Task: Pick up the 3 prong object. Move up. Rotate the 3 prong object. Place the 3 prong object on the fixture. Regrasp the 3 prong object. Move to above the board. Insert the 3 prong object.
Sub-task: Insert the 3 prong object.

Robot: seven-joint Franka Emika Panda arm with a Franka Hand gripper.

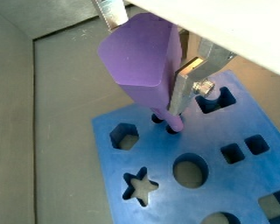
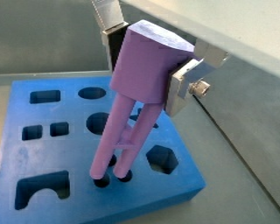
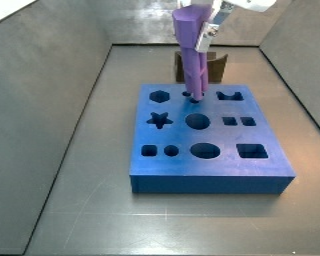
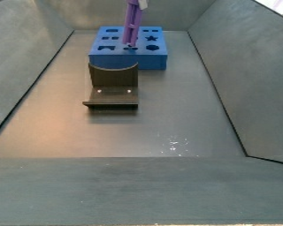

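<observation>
My gripper [image 1: 146, 48] [image 2: 146, 54] is shut on the wide head of the light-purple 3 prong object [image 1: 143, 54] [image 2: 149, 66]. The piece hangs upright, prongs down. Its prong tips [image 2: 111, 178] are just above the top face of the blue board [image 1: 213, 188] [image 2: 84, 192], over small round holes near a round cutout. In both side views the 3 prong object [image 3: 191, 50] [image 4: 132, 19] is held just above the board [image 3: 210, 165] [image 4: 109, 57], with the gripper [image 3: 203, 18] at its top. The dark fixture [image 4: 112, 84] stands on the floor in front of the board; it also shows behind the board [image 3: 219, 68].
The board carries star [image 1: 139, 185], hexagon [image 1: 123, 136], round and square cutouts. Grey metal walls enclose the floor on all sides, with bare floor [image 4: 144, 132] in front of the fixture.
</observation>
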